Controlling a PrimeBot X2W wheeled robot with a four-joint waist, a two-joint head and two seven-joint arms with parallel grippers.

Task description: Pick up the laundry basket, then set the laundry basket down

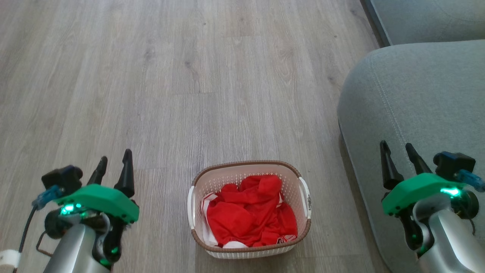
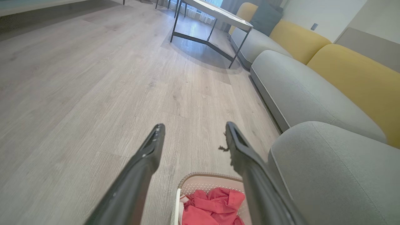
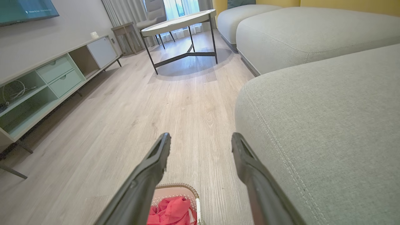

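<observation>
The laundry basket [image 1: 303, 185] stands on the wooden floor between my two arms, cream-white and perforated with a brown rim and white side handles. Red clothing [image 1: 250, 216] fills it. My left gripper [image 1: 115, 163] hovers open to the left of the basket with nothing between its fingers. My right gripper [image 1: 401, 156] is open too, off to the right and over the sofa edge. The left wrist view catches the basket [image 2: 200, 184] at the bottom edge between the left gripper's [image 2: 193, 129] fingers. In the right wrist view the basket's rim [image 3: 179, 187] peeks out below the right gripper [image 3: 200, 140].
A grey sofa [image 1: 416, 102] runs along the right side, close to the basket. A round-topped table on dark metal legs [image 3: 181, 28] stands farther ahead. A low cabinet with drawers [image 3: 53, 75] lines the left wall. Wooden floor [image 1: 170, 83] stretches ahead.
</observation>
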